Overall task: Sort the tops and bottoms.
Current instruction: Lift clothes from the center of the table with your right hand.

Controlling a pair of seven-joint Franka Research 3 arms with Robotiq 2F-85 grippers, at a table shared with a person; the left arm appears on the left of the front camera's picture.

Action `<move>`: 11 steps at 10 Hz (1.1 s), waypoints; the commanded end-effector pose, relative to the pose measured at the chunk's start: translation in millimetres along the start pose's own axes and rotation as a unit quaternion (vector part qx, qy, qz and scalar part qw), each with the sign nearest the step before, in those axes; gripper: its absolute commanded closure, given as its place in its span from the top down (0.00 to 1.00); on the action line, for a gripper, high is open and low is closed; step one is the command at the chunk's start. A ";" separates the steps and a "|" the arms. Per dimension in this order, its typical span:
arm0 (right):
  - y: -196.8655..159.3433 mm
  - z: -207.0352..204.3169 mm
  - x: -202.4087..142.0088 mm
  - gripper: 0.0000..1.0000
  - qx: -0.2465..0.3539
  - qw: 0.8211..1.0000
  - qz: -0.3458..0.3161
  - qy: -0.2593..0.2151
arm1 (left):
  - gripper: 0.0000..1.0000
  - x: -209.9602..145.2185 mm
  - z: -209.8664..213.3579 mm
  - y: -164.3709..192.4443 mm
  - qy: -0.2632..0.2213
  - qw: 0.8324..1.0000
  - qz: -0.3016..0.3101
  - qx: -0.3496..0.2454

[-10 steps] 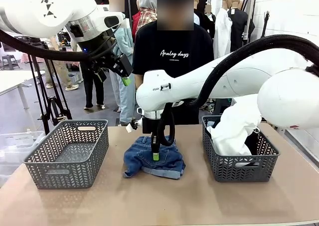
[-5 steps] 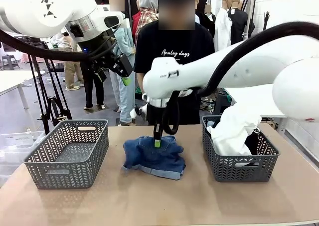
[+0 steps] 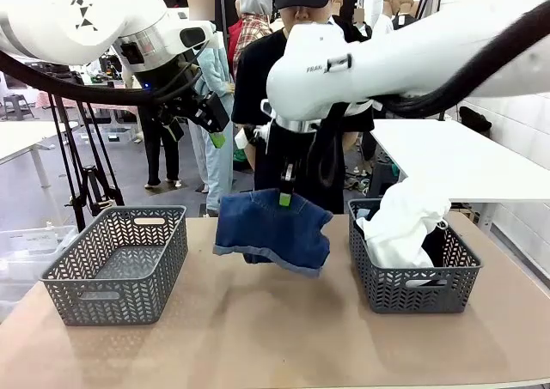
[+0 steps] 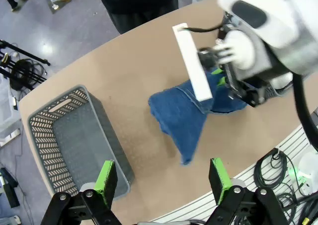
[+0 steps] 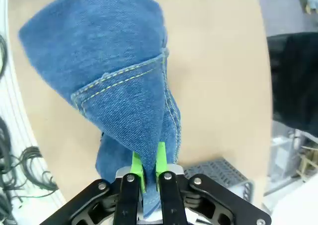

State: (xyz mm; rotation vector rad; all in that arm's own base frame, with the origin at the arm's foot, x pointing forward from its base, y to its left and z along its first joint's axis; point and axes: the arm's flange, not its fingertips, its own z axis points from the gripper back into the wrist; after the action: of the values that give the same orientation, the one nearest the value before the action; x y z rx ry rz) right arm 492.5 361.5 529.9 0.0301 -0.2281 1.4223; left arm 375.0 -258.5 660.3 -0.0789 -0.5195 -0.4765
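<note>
The bottoms, blue denim shorts [image 3: 273, 228], hang clear above the middle of the table, pinched at their upper edge by my right gripper [image 3: 284, 199], which is shut on them. In the right wrist view the denim shorts [image 5: 119, 86] drape down from between the green pads [image 5: 147, 166]. From the left wrist view the shorts [image 4: 184, 116] dangle under the right arm. A white top [image 3: 404, 220] spills out of the right basket [image 3: 412, 293]. My left gripper [image 3: 218, 138] is raised high at the back left, open and empty; its green fingers [image 4: 106, 176] stand wide apart.
An empty grey basket [image 3: 119, 263] stands at the table's left, and shows below the left gripper as the grey basket [image 4: 74, 138]. A person [image 3: 258, 80] in a black T-shirt stands at the far edge behind the right arm. Bare tabletop lies between the baskets.
My right gripper closed on the shorts and lifted them off the table; they now hang in the air. The left arm has not moved.
</note>
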 end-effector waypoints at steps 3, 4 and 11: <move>-15.3 -19.8 2.3 0.00 0.022 1.000 -0.004 0.003 | 0.96 -0.2 0.2 2.1 -0.002 1.000 0.002 0.000; -0.6 -7.3 -1.2 0.00 0.006 1.000 -0.001 0.004 | 0.96 -0.2 0.2 2.1 -0.002 1.000 0.002 0.000; 10.4 109.5 -1.5 0.00 -0.106 0.993 -0.017 0.052 | 0.96 -0.2 0.2 2.1 -0.002 1.000 0.002 0.000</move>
State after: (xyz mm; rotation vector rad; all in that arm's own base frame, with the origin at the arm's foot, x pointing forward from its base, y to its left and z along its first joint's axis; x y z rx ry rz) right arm 464.8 340.6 653.2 -0.2332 -0.2887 1.3361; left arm 375.1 -258.4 660.2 -0.0789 -0.5195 -0.4763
